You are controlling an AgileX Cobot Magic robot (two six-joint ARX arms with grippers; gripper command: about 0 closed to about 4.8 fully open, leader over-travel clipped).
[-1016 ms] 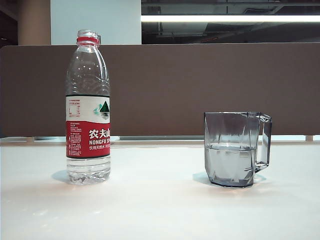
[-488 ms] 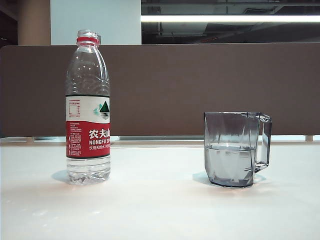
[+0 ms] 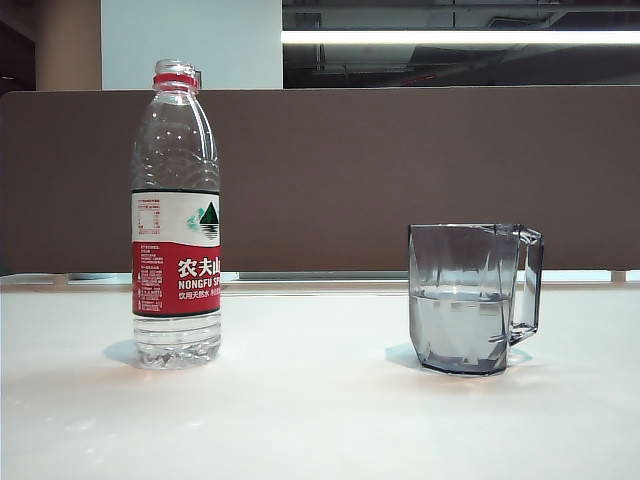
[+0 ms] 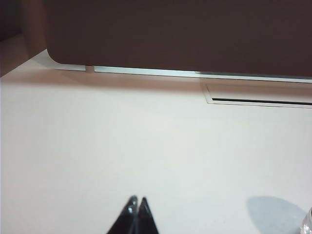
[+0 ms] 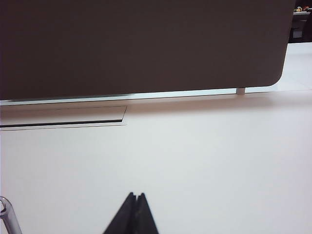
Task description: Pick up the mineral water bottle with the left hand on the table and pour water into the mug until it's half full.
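Left claw (image 4: 136, 201) closed, wrist view only

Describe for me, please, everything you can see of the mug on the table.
The mug is a transparent smoky-grey vessel with faceted walls and an angular handle on the side facing away from the mineral water bottle. It looks like plastic or glass. It stands upright on the white table, right of the bottle and clear of it, holding water to about half its height. Nothing touches it but the table; neither pincer is near it.
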